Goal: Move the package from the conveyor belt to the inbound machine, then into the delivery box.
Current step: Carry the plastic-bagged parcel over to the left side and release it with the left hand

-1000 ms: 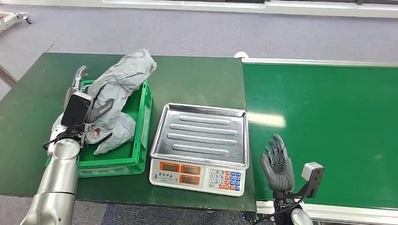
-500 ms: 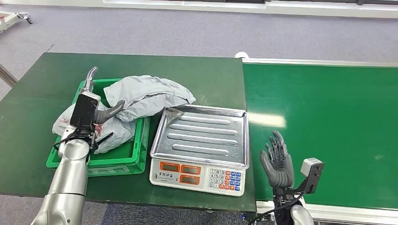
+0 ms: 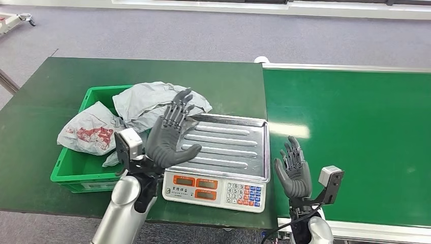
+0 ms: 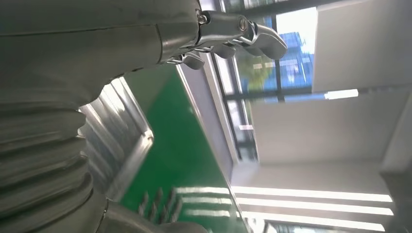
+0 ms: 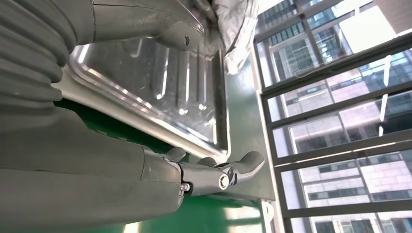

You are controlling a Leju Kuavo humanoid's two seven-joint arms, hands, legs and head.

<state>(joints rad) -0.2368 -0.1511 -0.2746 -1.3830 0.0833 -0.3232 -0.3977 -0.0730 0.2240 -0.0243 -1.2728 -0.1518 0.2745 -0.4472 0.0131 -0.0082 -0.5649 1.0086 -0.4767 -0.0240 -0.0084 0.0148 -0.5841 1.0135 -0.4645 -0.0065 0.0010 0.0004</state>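
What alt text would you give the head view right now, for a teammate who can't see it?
The left hand hovers open over the scale's steel tray, holding nothing. A grey package drapes over the green crate's rim beside a white bag. The right hand is open by the conveyor belt.

Left hand (image 3: 170, 136) and right hand (image 3: 294, 174) raised, fingers spread, empty.

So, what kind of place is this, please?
Probably a parcel-sorting or logistics station: a green conveyor belt, an electronic weighing scale, and a green plastic crate holding grey mailer bags.
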